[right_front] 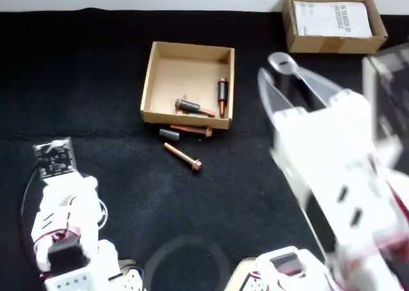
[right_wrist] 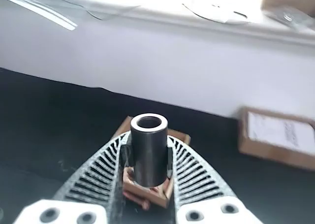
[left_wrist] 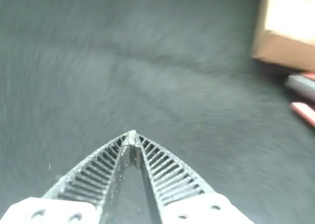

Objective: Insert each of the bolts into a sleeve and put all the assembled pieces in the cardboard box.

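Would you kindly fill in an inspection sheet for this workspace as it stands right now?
Surface: black cloth, flat, no spills seen.
Job's things: cardboard box holds three assembled pieces. In front of it lie a loose sleeve with a bolt at its end (I cannot tell whether it is inserted) and another bolt lying alone.
Clutter: second box with a printed sheet, at the far right.
Grippers: left gripper shut and empty over the cloth. Right gripper raised, shut on a dark sleeve.
Cables: red and black wires on the left arm, clear of the parts.
Surroundings: white ledge with papers.
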